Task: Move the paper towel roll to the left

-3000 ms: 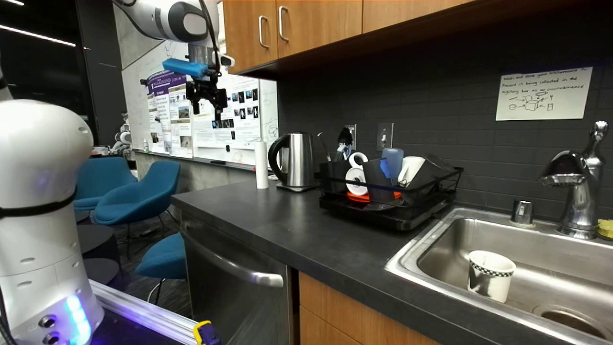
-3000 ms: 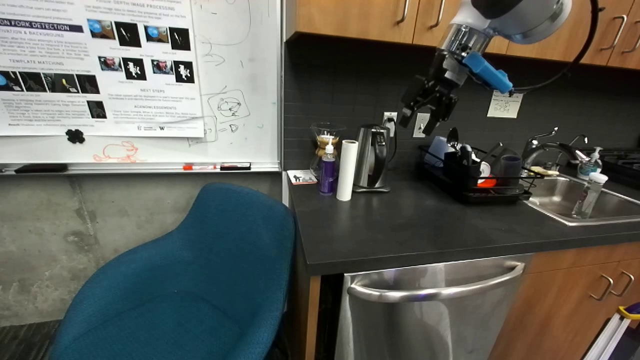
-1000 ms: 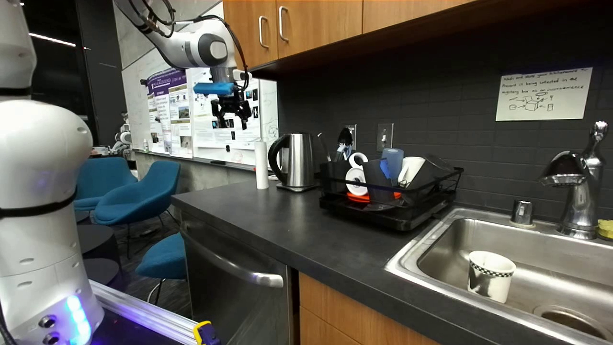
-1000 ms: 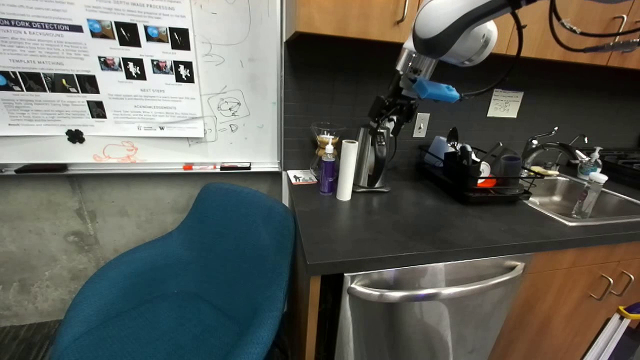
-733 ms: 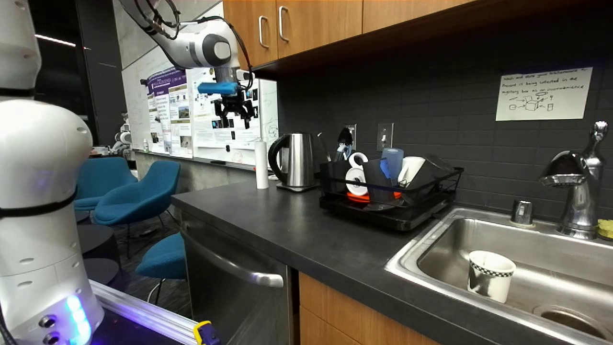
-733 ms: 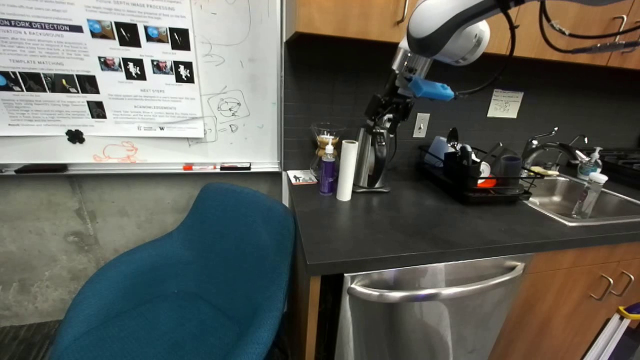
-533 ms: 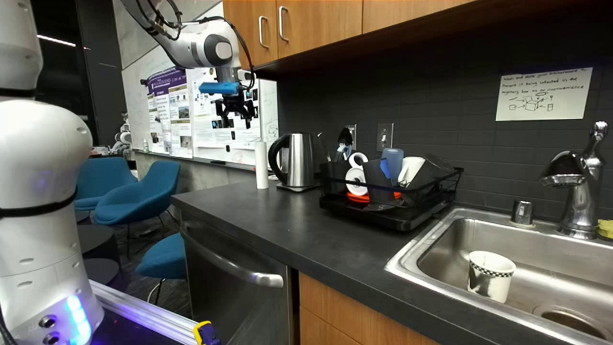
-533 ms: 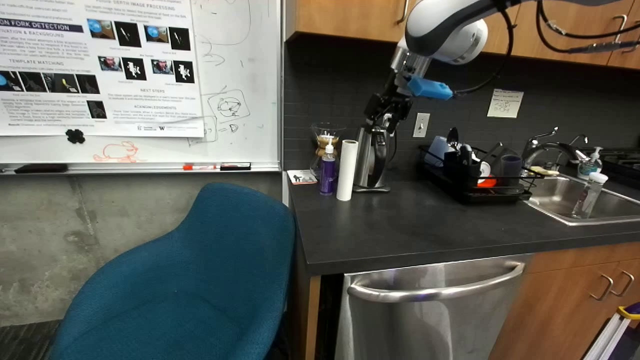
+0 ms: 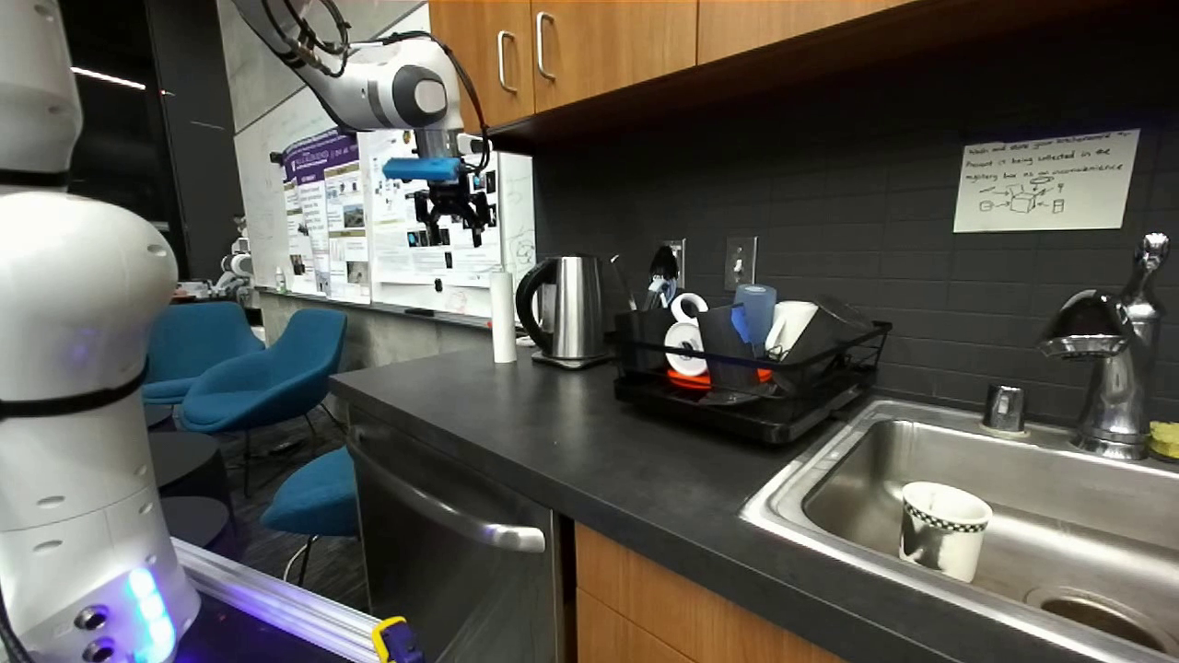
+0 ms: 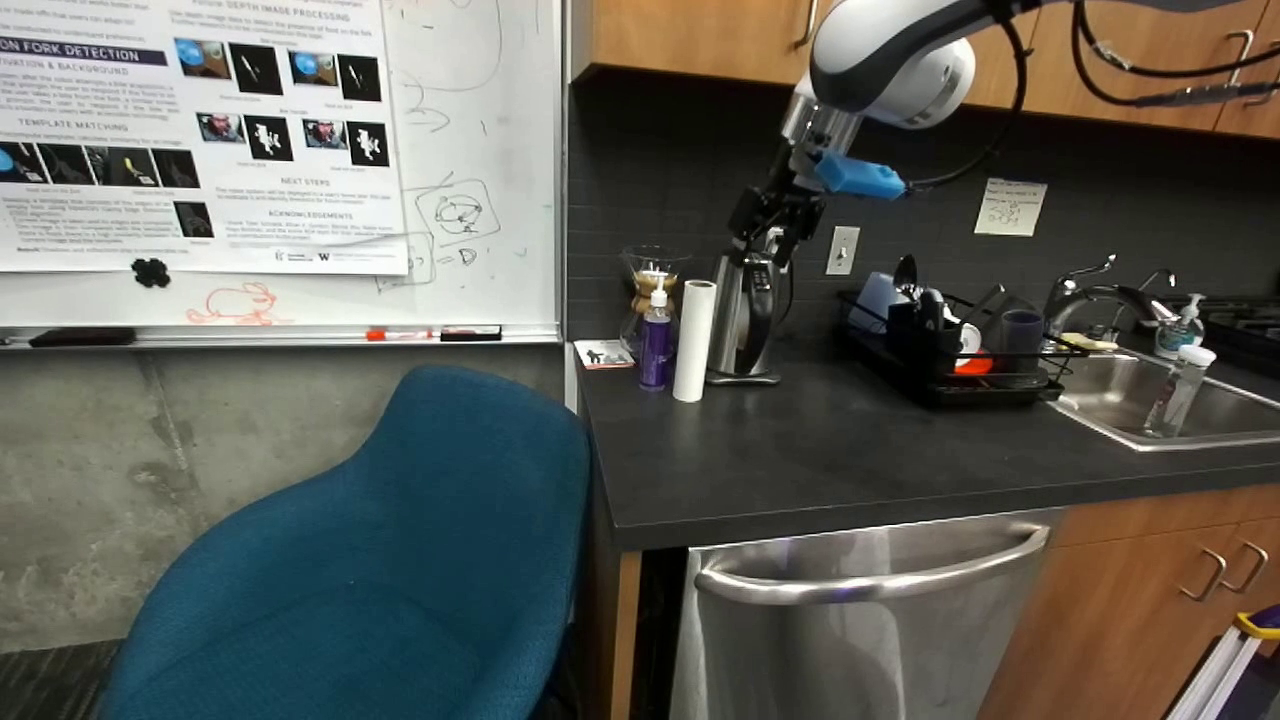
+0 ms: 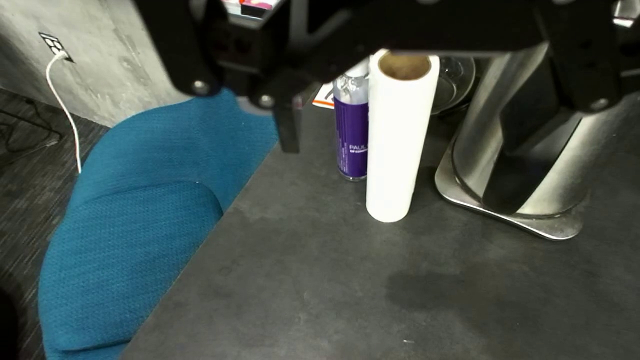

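The paper towel roll is found upright, unmoved, on the worktop, right of centre in the wrist view. The jaws are now brought lower and nearer to it, spread wide, nothing held; approach is judged unfinished, leftward move unstarted.

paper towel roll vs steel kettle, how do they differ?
Colour: the paper towel roll is plain white; the steel kettle is shiny metal with a black handle.
Build: the roll is slim, with an open brown core on top; the kettle is broader.
Footing: the roll stands directly on the counter; the kettle sits on a base.
Shared: both are upright.
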You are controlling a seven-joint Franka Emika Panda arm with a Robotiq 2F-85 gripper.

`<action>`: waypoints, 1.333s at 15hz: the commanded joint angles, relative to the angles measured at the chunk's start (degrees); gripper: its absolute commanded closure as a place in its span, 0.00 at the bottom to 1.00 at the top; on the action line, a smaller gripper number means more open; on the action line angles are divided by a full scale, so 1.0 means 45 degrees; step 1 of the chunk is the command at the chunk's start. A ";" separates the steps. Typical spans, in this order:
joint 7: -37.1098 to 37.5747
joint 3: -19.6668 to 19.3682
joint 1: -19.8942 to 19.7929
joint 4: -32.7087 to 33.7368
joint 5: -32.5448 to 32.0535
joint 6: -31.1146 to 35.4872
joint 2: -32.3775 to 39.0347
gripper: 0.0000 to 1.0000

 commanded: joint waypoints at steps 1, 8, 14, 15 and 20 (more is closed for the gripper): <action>0.0009 0.0136 -0.0134 0.0033 -0.0003 -0.0044 0.0003 0.00; 0.0007 0.0136 -0.0134 0.0035 -0.0003 -0.0055 0.0004 0.00; 0.0168 0.0159 -0.0131 0.0487 -0.0442 0.0578 0.0640 0.00; 0.0212 0.0160 -0.0130 0.0618 -0.0393 0.0572 0.0802 0.00; 0.0631 0.0276 -0.0029 0.1258 -0.0497 0.0916 0.1481 0.30</action>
